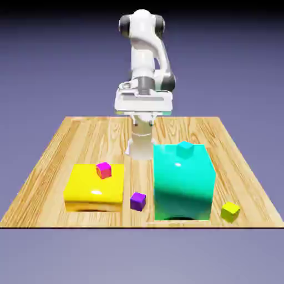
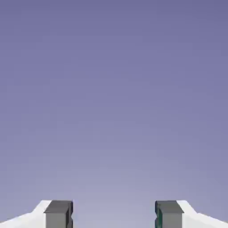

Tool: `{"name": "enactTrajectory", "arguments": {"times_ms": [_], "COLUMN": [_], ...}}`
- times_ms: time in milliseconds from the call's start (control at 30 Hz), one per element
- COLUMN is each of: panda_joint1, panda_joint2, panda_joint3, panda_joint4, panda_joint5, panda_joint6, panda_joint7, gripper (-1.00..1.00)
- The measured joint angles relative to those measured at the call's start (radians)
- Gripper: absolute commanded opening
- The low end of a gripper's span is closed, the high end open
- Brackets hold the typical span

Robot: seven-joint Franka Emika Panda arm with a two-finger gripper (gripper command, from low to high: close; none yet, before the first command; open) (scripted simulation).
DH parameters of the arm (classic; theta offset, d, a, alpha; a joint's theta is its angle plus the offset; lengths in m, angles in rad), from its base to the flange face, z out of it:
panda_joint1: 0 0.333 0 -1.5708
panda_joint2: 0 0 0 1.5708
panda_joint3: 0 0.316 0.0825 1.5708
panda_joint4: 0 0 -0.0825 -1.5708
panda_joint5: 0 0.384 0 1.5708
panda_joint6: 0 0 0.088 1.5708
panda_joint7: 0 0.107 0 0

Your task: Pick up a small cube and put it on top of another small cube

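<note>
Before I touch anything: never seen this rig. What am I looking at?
It's a simulated white robot arm with a two-finger gripper. The exterior view faces it from across a wooden table. The hand view looks out along the gripper, its two finger tips at the bottom edge with only plain backdrop beyond.

On the table are a low yellow block and a taller teal block. A small magenta cube shows at the yellow block, a small teal cube at the teal one. A purple cube sits between the blocks, a yellow-green cube at the exterior view's right. The gripper is open, holding nothing.
</note>
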Motion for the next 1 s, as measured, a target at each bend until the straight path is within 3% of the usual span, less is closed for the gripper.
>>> {"name": "enactTrajectory", "arguments": {"times_ms": [267,1000], "panda_joint1": [-0.141,-0.467], "panda_joint2": [0.198,0.526], "panda_joint3": [0.012,0.315], "panda_joint4": [0.152,0.283], "panda_joint5": [-0.211,-0.49], "panda_joint6": [-0.108,-0.234], "panda_joint7": [-0.348,-1.305], "gripper": [0.0,0.0]}}
